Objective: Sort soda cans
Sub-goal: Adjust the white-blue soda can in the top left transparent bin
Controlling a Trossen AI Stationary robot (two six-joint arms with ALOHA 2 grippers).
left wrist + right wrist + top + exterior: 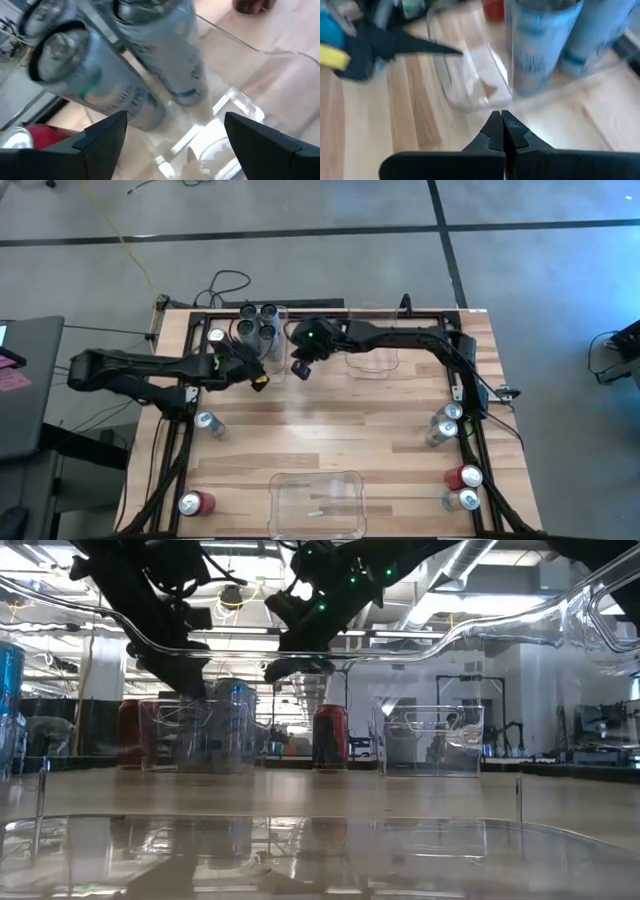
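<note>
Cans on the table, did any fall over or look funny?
No. One red can stands upright at the table's front left corner, and another red can stands upright near the front right. The cans in the back bin stand upright.

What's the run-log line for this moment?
left gripper: open, empty, at far-left bin | right gripper: shut, empty, beside same bin | silver-blue cans: in bin | stage: between picks

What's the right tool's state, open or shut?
Shut and empty: the right tool shows its fingers pressed together with nothing between them, just short of the clear bin.
</note>
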